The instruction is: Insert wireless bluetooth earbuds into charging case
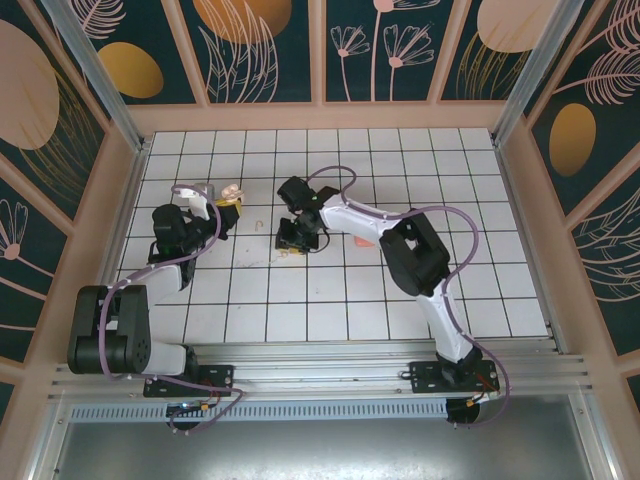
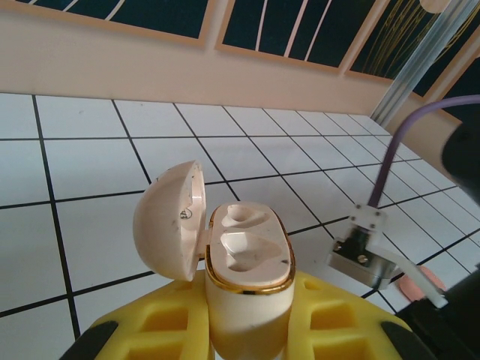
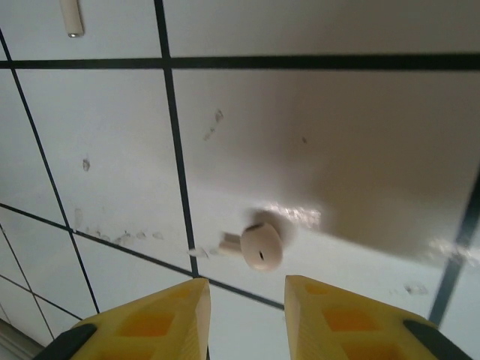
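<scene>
My left gripper (image 2: 251,319) is shut on a beige charging case (image 2: 247,262) with a gold rim. The case stands upright between the yellow fingers, its lid (image 2: 169,221) swung open to the left, and both wells are empty. From above, this case (image 1: 231,196) sits at the left gripper (image 1: 226,207). My right gripper (image 3: 247,291) points down at the floor, jaws apart with nothing between them. A pale beige earbud (image 3: 259,247) lies on the tile just beyond its fingertips. The stem of another beige earbud (image 3: 70,16) lies at the top left of the right wrist view.
A salmon-pink object (image 1: 364,242) lies on the tiles under the right arm and shows again (image 2: 424,285) in the left wrist view. The right gripper (image 1: 296,240) hovers just right of the left one. The white tiled floor is ringed by peach walls (image 1: 320,115).
</scene>
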You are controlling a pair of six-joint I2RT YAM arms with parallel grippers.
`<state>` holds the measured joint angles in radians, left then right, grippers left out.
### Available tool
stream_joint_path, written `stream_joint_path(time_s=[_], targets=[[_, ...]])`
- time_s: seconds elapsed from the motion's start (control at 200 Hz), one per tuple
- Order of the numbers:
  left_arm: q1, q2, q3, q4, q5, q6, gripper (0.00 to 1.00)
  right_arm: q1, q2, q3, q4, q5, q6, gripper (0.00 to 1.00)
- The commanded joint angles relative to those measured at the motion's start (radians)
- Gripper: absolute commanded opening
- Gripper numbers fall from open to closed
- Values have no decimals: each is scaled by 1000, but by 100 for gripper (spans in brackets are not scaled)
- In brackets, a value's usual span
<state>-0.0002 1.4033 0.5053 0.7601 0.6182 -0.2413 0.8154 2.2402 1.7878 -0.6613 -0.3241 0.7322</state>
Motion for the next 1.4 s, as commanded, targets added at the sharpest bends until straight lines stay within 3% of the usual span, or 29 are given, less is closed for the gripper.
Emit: stream_joint_path(time_s=[0.0, 0.47, 0.931, 1.206, 1.396], targets=[[6, -9, 30, 24, -3, 2, 11, 8, 58, 84, -98, 4, -45, 31], [8, 5, 36, 17, 7, 10, 10, 10, 146, 173, -178, 37, -89, 28], [9, 1, 44, -8, 9, 36, 11, 22, 137, 161, -215, 94, -132, 22], [8, -4, 48, -19, 8, 46, 11, 18, 39, 100, -212, 154, -294, 20], [8, -10, 53, -24, 21, 47, 11, 10, -102, -77, -198, 160, -489, 19]])
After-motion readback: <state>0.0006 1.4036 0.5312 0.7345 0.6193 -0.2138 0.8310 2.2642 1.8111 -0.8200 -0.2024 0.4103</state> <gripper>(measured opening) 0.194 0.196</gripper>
